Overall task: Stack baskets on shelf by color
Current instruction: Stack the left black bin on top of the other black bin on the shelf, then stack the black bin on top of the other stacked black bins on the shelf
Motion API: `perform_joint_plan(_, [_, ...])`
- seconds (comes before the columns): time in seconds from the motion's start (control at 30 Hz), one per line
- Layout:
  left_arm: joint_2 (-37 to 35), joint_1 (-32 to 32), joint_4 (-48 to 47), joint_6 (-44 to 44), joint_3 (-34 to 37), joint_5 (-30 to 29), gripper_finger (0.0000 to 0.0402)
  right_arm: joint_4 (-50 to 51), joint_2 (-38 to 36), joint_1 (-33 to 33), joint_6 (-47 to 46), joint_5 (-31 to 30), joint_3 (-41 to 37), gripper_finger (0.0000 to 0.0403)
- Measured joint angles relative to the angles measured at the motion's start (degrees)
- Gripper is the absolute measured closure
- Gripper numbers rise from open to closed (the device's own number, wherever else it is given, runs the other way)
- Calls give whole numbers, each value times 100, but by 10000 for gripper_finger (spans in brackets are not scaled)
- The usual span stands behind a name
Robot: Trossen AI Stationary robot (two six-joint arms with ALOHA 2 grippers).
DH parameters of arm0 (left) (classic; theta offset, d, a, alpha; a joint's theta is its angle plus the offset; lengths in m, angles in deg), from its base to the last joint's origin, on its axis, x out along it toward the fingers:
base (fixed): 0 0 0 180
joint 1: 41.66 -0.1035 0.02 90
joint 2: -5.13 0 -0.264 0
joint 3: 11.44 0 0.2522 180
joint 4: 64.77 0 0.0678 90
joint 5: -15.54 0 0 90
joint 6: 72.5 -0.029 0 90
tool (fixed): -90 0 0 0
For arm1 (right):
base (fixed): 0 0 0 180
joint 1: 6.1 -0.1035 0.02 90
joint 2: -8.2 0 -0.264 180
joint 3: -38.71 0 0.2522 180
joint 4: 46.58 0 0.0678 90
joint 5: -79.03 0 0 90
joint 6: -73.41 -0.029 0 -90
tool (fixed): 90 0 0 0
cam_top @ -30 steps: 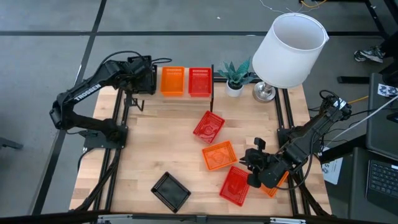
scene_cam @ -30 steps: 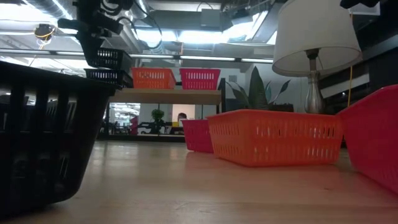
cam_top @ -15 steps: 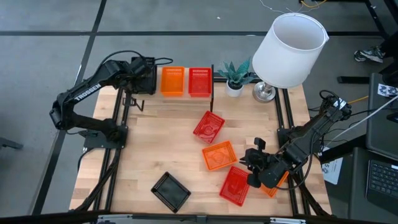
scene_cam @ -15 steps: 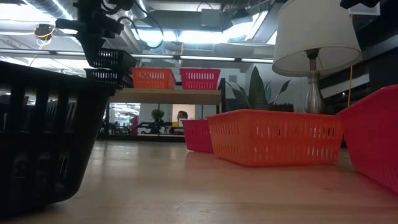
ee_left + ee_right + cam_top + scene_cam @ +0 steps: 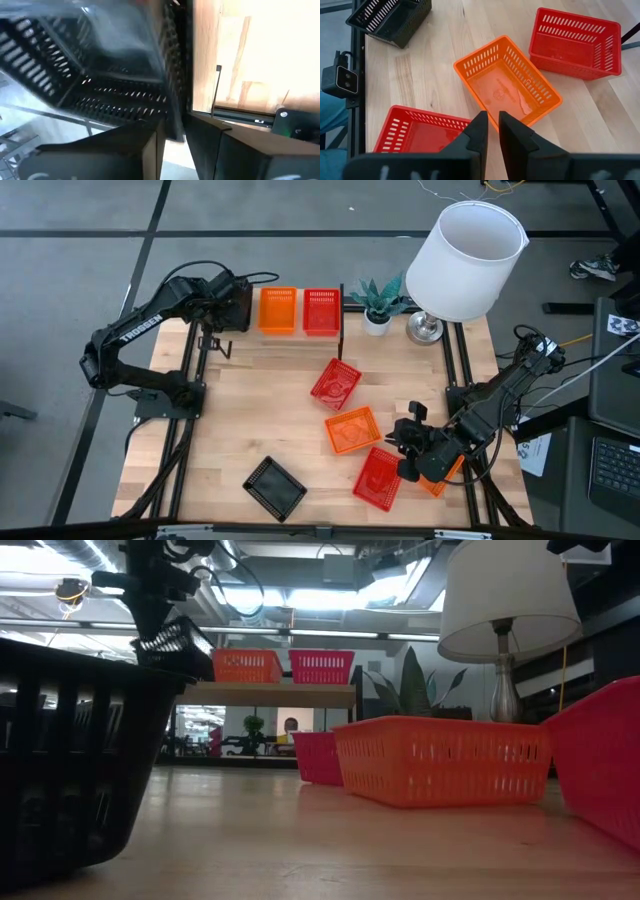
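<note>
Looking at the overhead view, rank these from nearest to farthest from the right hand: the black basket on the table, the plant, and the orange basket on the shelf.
From the right hand:
1. Black basket on the table, near front edge.
2. Plant, back, beside the lamp.
3. Orange basket on the shelf, back left.

Bright overhead light, left wrist view blurred

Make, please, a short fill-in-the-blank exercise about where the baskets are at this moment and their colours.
1. On the shelf, the orange basket stands directly beside a ____ basket.
2. The left gripper is at a basket of ____ colour, at the shelf's end.
3. Loose on the table lies only one ____ basket, near the front edge.
4. The white lamp stands next to a small potted ____.

Missing words: red; black; black; plant
</note>
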Motion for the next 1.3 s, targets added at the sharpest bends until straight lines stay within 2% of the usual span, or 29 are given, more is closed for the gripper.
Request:
perform_joint_plan(0.37, [0, 2, -4, 501, 0, -156, 313, 0, 0, -2, -2, 0, 0, 357])
perform_joint_plan(0.57, [0, 222, -30, 1702, 0, -80, 312, 0, 0, 0, 4, 0, 0, 357])
perform_joint_plan(0.63, [0, 410, -48, 2142, 0, 304, 312, 0, 0, 0, 4, 0, 0, 357])
perform_joint_plan(0.83, [0, 1194, -46, 3742, 0, 1975, 312, 2, 0, 0, 28, 0, 0, 357])
perform_joint_plan(1.0, [-2, 2043, 189, 4994, 0, 2966, 315, 4, 0, -1, 48, 3, 0, 357])
perform_joint_plan(1.1, [-2, 2661, 648, 5827, 0, 3305, 313, 7, 0, 0, 54, 104, 0, 357])
perform_joint_plan(1.3, [75, 3891, 1812, 7117, -2, 3305, 314, 40, 0, -2, 61, 348, 0, 357])
